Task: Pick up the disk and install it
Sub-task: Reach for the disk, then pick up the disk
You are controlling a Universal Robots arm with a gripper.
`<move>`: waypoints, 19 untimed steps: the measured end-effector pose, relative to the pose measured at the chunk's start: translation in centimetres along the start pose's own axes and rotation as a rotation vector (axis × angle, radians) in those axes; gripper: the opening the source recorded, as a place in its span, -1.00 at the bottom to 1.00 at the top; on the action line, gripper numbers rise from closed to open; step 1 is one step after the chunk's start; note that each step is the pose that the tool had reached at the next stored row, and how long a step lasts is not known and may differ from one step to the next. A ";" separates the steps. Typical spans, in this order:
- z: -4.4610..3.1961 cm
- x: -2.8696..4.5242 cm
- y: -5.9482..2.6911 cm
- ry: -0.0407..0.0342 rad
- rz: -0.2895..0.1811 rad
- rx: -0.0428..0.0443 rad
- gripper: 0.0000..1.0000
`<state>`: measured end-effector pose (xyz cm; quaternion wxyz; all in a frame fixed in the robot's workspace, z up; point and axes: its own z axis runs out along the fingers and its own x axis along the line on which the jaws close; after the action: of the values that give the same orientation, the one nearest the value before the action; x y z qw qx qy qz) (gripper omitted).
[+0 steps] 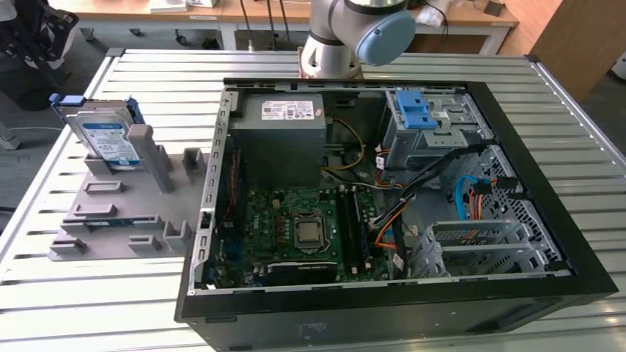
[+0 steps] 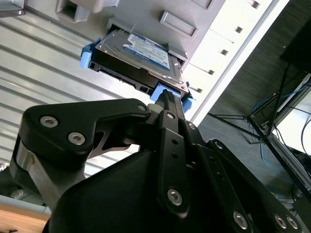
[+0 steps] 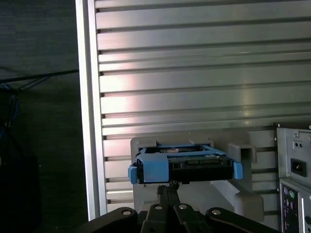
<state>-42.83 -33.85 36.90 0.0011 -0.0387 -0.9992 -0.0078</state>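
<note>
Standing on edge in a grey holder on the bench, the disk sits at the exterior view's left of the open computer case; in both wrist views the pincer points toward it, fingers pressed together, holding nothing.

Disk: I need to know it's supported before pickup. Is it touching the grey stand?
Touching. In the exterior view the disk stands on edge, its lower edge seated in a slot of the stand.

The exterior view is looking steeply down on the open computer case, with the disk standing at its ten o'clock. Both wrist views are staring close past the gripper at that same disk, the first wrist view edge-on and the second wrist view slanting across its label.
</note>
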 end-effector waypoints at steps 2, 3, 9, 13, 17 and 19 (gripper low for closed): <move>0.00 0.00 0.00 -0.0001 0.000 -0.0001 -0.79; 0.00 0.02 0.00 0.0000 0.000 0.0000 -0.79; 0.00 0.02 0.00 0.0000 0.000 0.0000 -0.79; 0.00 0.02 0.00 0.0000 -0.001 0.0000 -0.79; 0.00 0.03 0.00 0.0002 -0.012 0.0000 -0.79; 0.00 0.03 0.00 0.0003 -0.020 0.0001 -0.79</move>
<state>-42.85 -33.85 36.90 0.0012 -0.0285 -0.9996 -0.0078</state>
